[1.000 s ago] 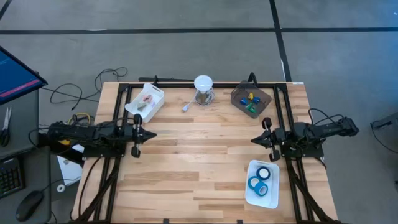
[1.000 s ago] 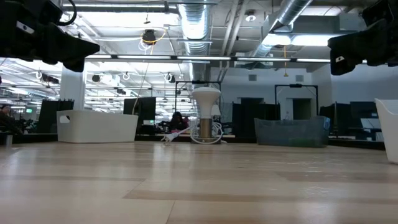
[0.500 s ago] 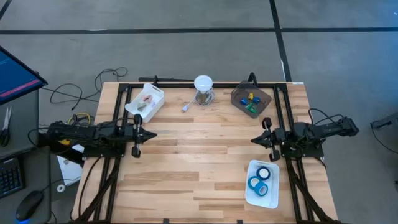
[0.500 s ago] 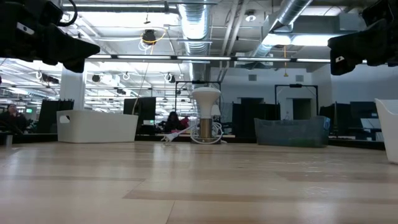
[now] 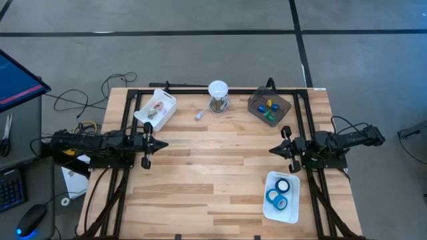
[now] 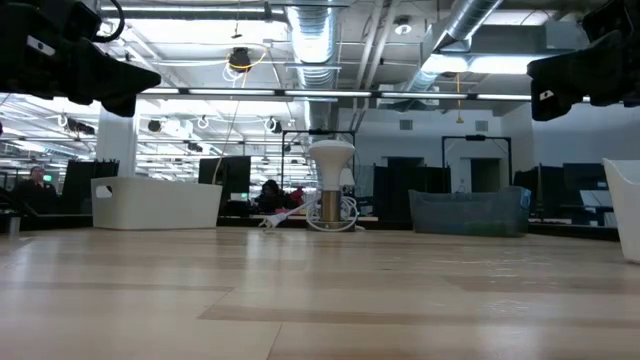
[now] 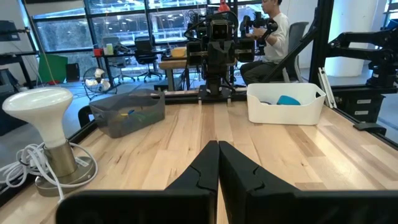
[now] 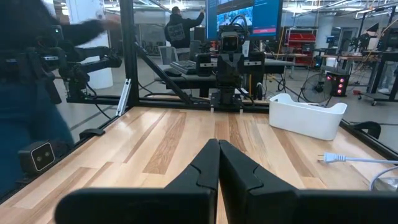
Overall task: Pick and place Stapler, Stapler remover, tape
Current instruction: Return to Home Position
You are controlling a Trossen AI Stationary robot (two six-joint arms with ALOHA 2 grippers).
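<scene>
Left gripper (image 5: 148,143) at mid-left and right gripper (image 5: 285,148) at mid-right sit tucked, fingers (image 7: 204,169) clenched, empty. Hold both level above the counter (image 5: 213,175), clear of the tape (image 5: 279,192) lower right.

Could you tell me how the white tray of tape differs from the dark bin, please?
The white tray is oblong; the dark bin is squarer. The white tray holds blue tape rolls; the dark bin holds small yellow, blue and green pieces. The white tray lies near the front edge, the dark bin at the far edge. Both are open-topped, on the table's right half.
</scene>
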